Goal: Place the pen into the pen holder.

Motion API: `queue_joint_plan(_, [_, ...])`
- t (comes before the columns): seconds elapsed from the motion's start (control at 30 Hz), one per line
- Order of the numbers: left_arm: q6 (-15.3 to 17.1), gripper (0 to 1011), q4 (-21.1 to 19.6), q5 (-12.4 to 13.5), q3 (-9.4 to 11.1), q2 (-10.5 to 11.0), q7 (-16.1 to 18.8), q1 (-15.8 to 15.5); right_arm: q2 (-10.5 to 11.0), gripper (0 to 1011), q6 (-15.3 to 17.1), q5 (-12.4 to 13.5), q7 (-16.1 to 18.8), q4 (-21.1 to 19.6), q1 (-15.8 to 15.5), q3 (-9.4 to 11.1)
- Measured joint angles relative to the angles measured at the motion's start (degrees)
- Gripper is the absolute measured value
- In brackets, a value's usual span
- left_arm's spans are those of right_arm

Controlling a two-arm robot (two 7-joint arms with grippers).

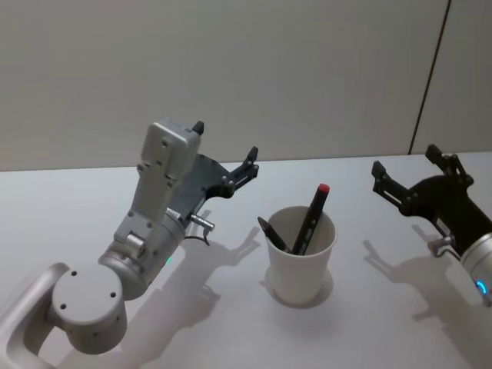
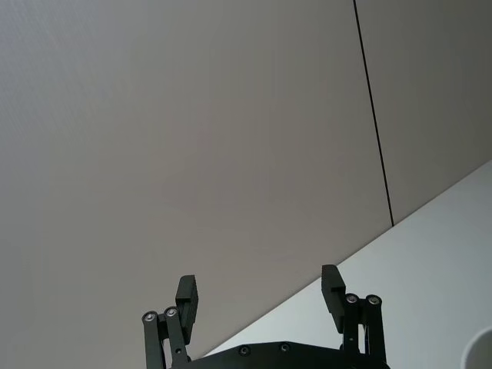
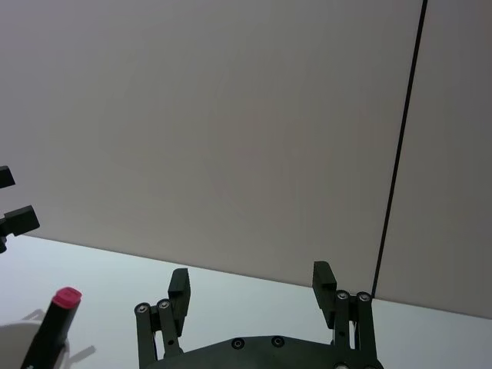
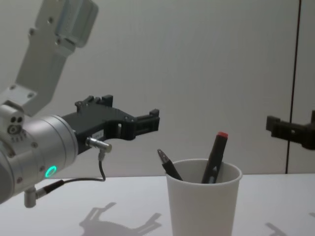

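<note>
The pen holder (image 1: 300, 265), a white paper cup, stands upright on the table between my two arms. A black pen with a red cap (image 1: 314, 217) leans inside it, its top sticking out above the rim. A second dark pen (image 1: 272, 234) rests against the cup's left wall. My left gripper (image 1: 225, 146) hovers open and empty to the left of the cup, above the table. My right gripper (image 1: 406, 160) hangs open and empty to the cup's right. From the chest, the cup (image 4: 204, 204) holds the red-capped pen (image 4: 216, 155), with the left gripper (image 4: 133, 110) up and to its left.
The white table (image 1: 231, 323) runs back to a plain grey wall (image 1: 231, 69) with a dark vertical seam (image 1: 430, 77) at the right. My left arm's large silver joints (image 1: 84, 307) occupy the near left.
</note>
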Motion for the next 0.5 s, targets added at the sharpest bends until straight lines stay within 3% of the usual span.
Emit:
queue_joint_plan(0.17, [0.59, 1001, 0.61, 0.12, 0.47, -0.1, 0.15, -0.52, -0.83, 1002, -0.23, -1.4, -0.19, 0.58, -0.68, 0.52])
queue_joint_plan(0.5, [0.66, 1001, 0.67, 0.12, 0.51, -0.1, 0.17, -0.6, -0.93, 1001, -0.26, -1.59, -0.21, 0.65, -0.75, 0.6])
